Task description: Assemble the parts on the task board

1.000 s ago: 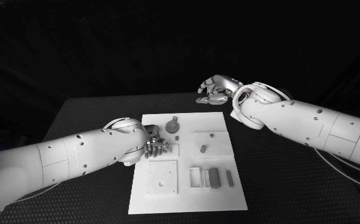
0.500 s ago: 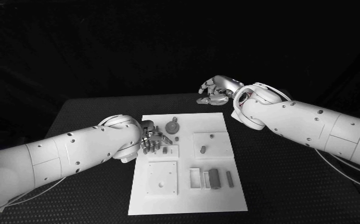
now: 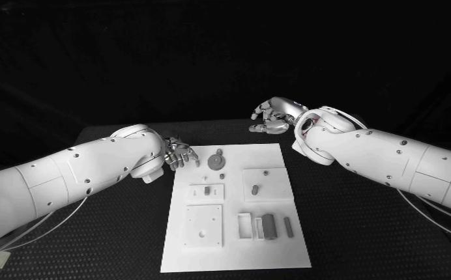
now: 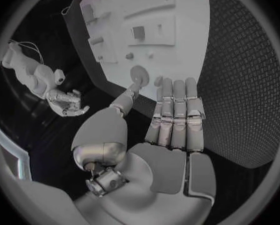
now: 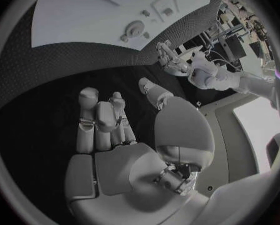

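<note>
My left hand (image 3: 178,155) hovers empty, fingers spread, at the task board's (image 3: 282,241) far left corner. My right hand (image 3: 272,116), empty with fingers apart, hangs beyond its far edge. The board lies lengthwise away from me mid-bench (image 3: 376,228); parts (image 3: 269,224) rest on it.

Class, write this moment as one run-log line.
left hand: open, at board far-left corner | right hand: open, beyond board | round part: on board | holding: nothing

- Both arms (image 3: 85,172) are smooth white shells dotted with small dark screws.
- The hands (image 3: 178,154) are silver metal (segmented fingers).
- Thin pale cables (image 3: 42,224) trail beneath the forearms.
</note>
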Robot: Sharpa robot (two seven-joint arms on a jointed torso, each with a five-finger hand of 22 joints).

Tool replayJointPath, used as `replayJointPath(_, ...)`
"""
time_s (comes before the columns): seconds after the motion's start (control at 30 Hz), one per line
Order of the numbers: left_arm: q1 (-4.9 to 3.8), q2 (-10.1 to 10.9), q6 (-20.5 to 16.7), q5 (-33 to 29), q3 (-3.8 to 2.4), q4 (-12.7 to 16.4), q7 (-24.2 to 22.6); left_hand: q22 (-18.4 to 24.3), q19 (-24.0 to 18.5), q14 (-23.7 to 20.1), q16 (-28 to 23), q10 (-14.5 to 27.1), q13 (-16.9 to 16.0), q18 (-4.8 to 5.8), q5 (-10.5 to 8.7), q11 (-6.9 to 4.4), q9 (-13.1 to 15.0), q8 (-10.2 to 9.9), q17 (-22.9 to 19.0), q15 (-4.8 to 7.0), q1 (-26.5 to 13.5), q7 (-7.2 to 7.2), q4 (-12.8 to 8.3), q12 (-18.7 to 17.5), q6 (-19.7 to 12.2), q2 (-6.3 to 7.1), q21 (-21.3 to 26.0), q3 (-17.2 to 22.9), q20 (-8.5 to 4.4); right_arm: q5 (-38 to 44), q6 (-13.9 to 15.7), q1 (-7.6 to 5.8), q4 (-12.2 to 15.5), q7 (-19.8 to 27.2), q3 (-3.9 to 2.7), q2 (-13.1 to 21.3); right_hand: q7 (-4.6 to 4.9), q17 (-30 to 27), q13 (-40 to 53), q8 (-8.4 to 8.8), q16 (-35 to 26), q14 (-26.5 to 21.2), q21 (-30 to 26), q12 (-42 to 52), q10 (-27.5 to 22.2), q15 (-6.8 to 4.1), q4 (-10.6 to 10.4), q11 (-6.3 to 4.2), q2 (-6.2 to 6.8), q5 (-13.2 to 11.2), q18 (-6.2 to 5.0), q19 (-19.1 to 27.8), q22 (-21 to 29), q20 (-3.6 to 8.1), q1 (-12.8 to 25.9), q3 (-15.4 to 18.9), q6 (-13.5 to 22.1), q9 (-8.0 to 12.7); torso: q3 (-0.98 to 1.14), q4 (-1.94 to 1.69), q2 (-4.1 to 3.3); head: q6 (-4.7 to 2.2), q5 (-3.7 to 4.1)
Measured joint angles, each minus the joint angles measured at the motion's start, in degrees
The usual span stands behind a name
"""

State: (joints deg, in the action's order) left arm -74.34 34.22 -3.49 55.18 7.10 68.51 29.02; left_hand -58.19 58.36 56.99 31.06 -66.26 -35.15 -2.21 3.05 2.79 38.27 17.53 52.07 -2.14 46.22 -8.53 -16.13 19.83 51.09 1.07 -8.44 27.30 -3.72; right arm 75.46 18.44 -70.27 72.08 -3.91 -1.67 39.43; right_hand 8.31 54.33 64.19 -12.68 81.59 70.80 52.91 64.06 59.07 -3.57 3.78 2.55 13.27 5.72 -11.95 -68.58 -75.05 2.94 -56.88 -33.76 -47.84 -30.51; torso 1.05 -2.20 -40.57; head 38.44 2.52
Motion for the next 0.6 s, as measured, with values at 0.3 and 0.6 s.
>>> replayJointPath(0.3,-0.28,-4.07,0.56,-0.41,0.03,-6.92,-0.54,0.02,-0.17,-0.16,0.84,0.10,1.49,0.00,0.00,-0.06,-0.39,0.64,-1.43,-0.41,-4.86,0.47,4.35,-0.15,1.12,2.09,0.63,-2.22,0.63,-0.15,0.00,0.00,-0.35,0.00,0.00,-0.24,0.10,0.00,0.00,0.00,0.00,-0.12,0.00,0.00,0.00,0.12,0.00,0.00,0.00,0.00,0.00,0.02,0.00,-0.02,0.00,0.00,-0.10,0.05,0.01,0.01,-0.07,-0.18,0.05)
replayJointPath(0.6,-0.29,-7.97,5.42,0.61,0.07,-13.90,-0.69,-0.24,0.75,0.27,1.73,-0.64,1.91,0.06,0.00,-0.72,-0.66,0.93,-1.84,0.03,-8.57,1.18,5.48,0.34,1.83,6.06,0.63,-3.69,0.13,-0.22,-0.01,0.00,-0.31,0.00,0.00,-0.31,0.10,0.00,0.01,0.20,0.00,-0.12,0.00,0.00,0.00,0.12,0.00,0.00,0.00,0.00,0.00,-0.13,0.00,0.11,0.00,0.00,-0.10,0.05,-0.03,0.17,-0.32,-0.14,0.09)
